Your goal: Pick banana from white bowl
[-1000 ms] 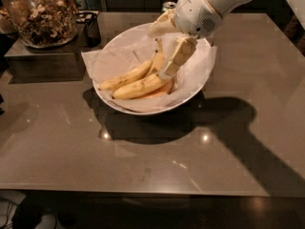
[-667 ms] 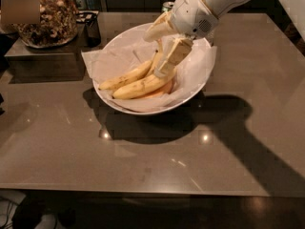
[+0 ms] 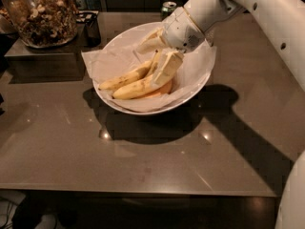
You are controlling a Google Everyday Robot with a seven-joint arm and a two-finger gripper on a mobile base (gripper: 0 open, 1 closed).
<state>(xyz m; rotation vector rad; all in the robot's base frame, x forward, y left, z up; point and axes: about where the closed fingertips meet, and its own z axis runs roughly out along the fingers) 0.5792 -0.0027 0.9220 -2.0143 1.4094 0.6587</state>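
The white bowl [image 3: 143,109] stands mid-table, lined with crumpled white paper. Two yellow bananas [image 3: 133,86] lie in it side by side, tips pointing left. My gripper [image 3: 161,56] hangs in the bowl from the upper right, at the bananas' right ends. Its two pale fingers [image 3: 167,68] are spread apart, one above and one in front of the upper banana's end. They are open and not lifting anything. Something orange [image 3: 165,88] shows under the bananas.
A big glass jar of nuts [image 3: 40,13] stands on a grey block [image 3: 43,61] at the back left, with a dark holder [image 3: 91,28] beside it. A green can [image 3: 167,6] stands behind the bowl. The white arm [image 3: 267,18] crosses the right side.
The gripper has shifted slightly down and left over the bananas' right ends. The bananas and the bowl have not moved.
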